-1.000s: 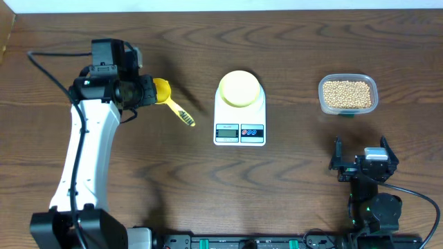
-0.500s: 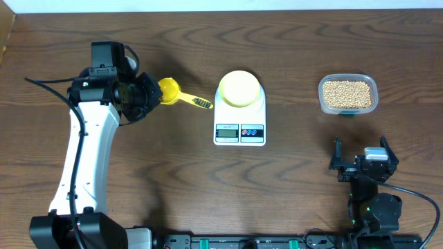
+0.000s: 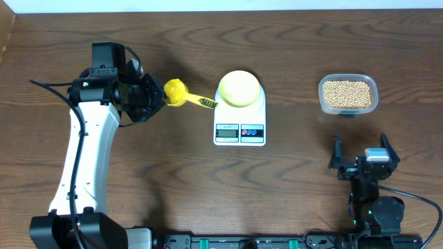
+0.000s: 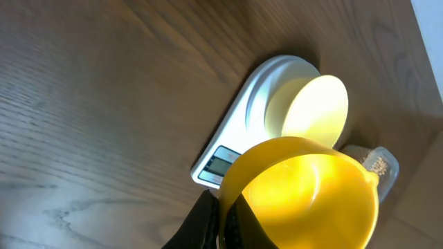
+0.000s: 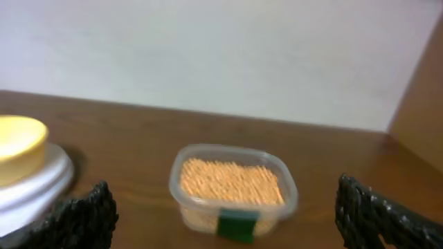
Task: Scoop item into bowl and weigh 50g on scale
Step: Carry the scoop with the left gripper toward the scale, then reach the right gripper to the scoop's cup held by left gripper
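The left fingers (image 4: 202, 223) pinch the yellow spoon (image 3: 176, 92) by its head, handle pointing at the bowl (image 3: 239, 88) on the scale (image 3: 239, 133). The right fingers (image 5: 83, 220) are spread wide, facing the beans (image 3: 347, 93).

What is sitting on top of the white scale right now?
A pale-yellow bowl sits on the scale, looking empty from above. It covers the weighing platform, so that surface cannot be seen.

You're working on a dark wood-grain table (image 3: 291, 187) with a low sheen. Your yellow spoon (image 4: 304, 197) looks like glossy, smooth plastic. The scale (image 3: 230, 115) is smooth white plastic, and the tub (image 5: 197, 213) is clear plastic around matt tan beans (image 5: 232, 181).
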Tool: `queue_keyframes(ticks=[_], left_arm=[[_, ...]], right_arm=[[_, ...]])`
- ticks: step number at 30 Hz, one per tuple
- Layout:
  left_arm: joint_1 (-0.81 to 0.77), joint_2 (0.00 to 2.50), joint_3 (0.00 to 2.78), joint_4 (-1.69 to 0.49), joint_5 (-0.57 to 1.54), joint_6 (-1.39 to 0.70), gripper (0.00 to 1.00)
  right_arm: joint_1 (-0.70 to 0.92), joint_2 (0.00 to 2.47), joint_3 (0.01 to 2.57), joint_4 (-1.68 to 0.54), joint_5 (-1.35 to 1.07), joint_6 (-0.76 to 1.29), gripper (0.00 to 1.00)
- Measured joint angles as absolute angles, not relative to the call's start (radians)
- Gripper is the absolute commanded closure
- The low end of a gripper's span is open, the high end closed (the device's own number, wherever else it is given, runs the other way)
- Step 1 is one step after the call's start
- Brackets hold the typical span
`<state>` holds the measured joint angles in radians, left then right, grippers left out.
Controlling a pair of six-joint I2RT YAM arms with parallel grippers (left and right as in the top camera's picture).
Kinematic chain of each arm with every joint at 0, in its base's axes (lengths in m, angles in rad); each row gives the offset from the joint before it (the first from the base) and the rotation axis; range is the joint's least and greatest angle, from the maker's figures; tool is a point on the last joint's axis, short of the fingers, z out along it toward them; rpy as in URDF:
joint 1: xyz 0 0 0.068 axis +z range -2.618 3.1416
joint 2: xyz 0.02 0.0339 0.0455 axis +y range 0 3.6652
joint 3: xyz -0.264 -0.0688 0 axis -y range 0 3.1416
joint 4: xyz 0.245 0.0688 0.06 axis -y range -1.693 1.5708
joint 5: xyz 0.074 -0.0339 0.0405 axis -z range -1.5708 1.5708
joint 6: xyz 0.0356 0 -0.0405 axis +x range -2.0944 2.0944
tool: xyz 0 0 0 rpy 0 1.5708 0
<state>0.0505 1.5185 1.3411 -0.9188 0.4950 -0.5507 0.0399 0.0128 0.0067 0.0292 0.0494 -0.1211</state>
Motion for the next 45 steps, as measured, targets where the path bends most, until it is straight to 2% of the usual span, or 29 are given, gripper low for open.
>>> queue_keyframes(ticks=[4, 9, 15, 20, 27, 36, 42, 45], left_arm=[[0.051, 1.518, 1.341, -0.921, 0.507, -0.551, 0.93], [0.051, 1.518, 1.341, -0.921, 0.517, -0.551, 0.93], [0.051, 1.518, 1.341, -0.921, 0.519, -0.551, 0.93], [0.051, 1.518, 1.341, -0.921, 0.521, -0.556, 0.93], [0.051, 1.518, 1.341, -0.923, 0.522, -0.61, 0.93], [0.032, 1.518, 1.341, -0.923, 0.522, -0.654, 0.92], [-0.025, 1.518, 1.341, -0.915, 0.522, -0.659, 0.93], [-0.057, 1.518, 1.341, -0.897, 0.522, -0.661, 0.93]], right_arm=[[0.04, 0.012, 0.007, 0.047, 0.002, -0.054, 0.01], [0.04, 0.014, 0.047, -0.068, -0.02, 0.089, 0.01], [0.04, 0.088, 0.271, -0.258, -0.03, 0.152, 0.01], [0.04, 0.259, 0.489, -0.383, -0.043, 0.192, 0.01], [0.04, 0.633, 0.77, -0.557, -0.192, 0.296, 0.01], [0.042, 0.979, 0.824, -0.308, -0.627, 0.474, 0.01], [0.059, 1.134, 0.825, -0.133, -0.779, 0.642, 0.14], [0.096, 1.198, 0.825, -0.099, -0.822, 0.675, 0.16]])
